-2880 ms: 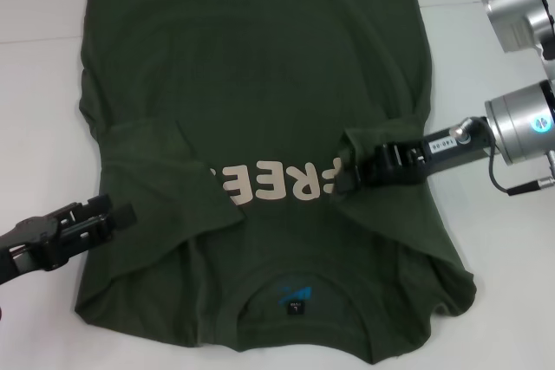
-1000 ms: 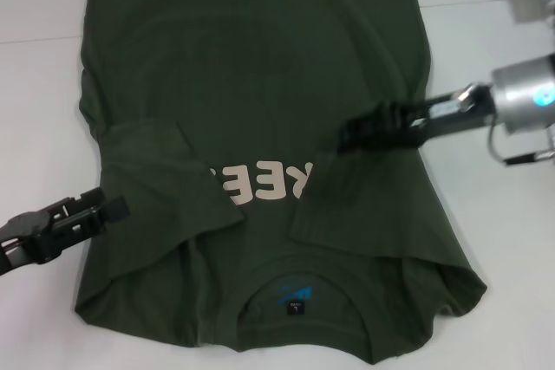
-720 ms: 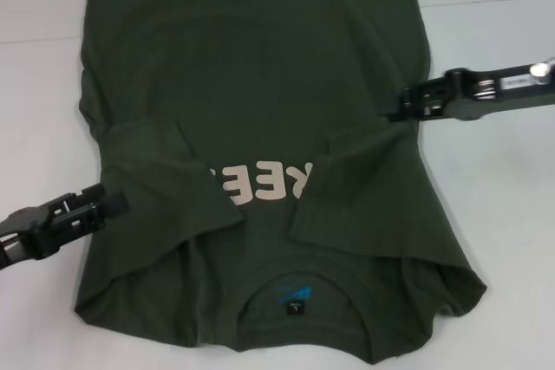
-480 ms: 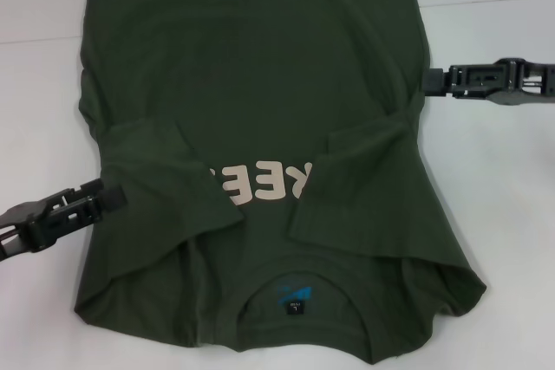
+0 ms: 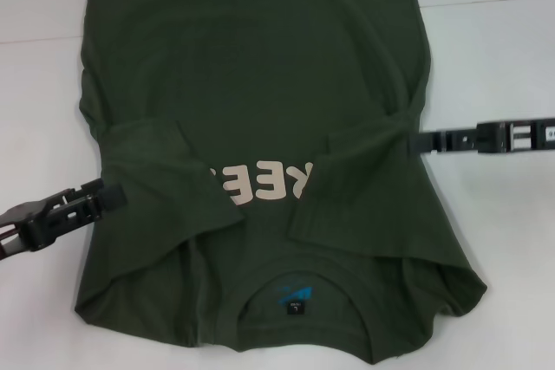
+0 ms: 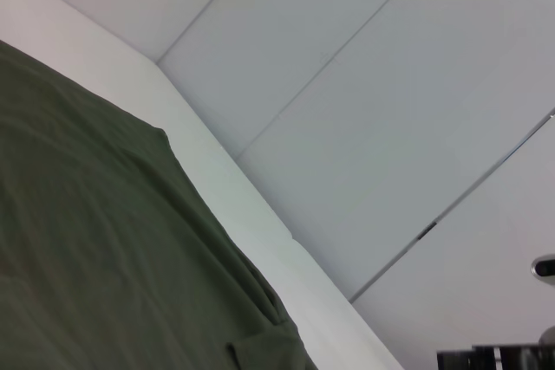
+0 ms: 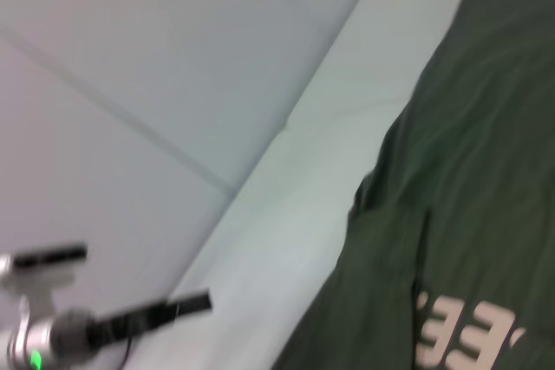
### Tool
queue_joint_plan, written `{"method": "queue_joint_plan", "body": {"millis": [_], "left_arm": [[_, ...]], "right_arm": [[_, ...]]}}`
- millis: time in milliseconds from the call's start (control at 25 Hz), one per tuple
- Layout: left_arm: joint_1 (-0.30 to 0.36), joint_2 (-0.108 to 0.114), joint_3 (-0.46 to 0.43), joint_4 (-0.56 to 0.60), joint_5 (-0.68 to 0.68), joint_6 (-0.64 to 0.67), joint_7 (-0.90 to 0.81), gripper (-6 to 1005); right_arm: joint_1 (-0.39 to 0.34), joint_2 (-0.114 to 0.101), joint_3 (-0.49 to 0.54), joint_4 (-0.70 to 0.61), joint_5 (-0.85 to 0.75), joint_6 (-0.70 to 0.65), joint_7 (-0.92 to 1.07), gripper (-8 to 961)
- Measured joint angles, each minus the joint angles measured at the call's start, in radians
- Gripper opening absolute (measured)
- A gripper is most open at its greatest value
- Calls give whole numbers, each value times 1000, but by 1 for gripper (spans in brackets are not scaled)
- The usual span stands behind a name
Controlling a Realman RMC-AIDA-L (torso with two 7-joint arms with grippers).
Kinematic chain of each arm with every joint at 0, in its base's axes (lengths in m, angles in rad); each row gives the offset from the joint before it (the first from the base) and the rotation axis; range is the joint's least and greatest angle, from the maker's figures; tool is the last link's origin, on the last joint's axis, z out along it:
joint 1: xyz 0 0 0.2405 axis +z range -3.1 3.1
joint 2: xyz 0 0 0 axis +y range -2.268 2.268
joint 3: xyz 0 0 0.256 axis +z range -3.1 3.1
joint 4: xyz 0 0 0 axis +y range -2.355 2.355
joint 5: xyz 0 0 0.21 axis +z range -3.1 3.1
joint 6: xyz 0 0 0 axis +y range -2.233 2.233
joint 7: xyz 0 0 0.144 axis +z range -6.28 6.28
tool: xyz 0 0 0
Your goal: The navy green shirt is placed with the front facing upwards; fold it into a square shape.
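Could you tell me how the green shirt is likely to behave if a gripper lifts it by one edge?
The shirt would probably droop limply, since its folded-in sleeves already lie wrinkled. It looks thin, so likely light. Pushed, it would probably bunch up rather than slide.

Left claw [image 5: 111,194] low and level at left; right claw [image 5: 425,141] outstretched at right.

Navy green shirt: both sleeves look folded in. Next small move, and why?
Probably bring the right gripper down onto the navy green shirt at its side edge, matching the left gripper: both sleeves lie folded inward, so the long sides likely come next.
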Motion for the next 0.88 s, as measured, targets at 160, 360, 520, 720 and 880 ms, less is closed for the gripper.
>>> {"method": "queue_joint_plan", "body": {"millis": [160, 360, 520, 720, 880], "left_arm": [[9, 3, -8, 12, 1, 30, -2, 766], [32, 15, -19, 30, 8, 132, 40, 767], [61, 16, -26, 64, 12, 186, 47, 768], [78, 14, -30, 76, 35, 190, 33, 769], [80, 11, -32, 73, 35, 182, 32, 768]], "right_arm": [[-12, 13, -34, -12, -27, -64, -154, 798], [-68, 79, -43, -125, -107, -136, -431, 790], [-128, 139, -27, -231, -127, -152, -573, 760], [-155, 143, 59, -219, -81, -196, -620, 760], [-146, 109, 58, -148, -60, -227, -576, 759]]}}
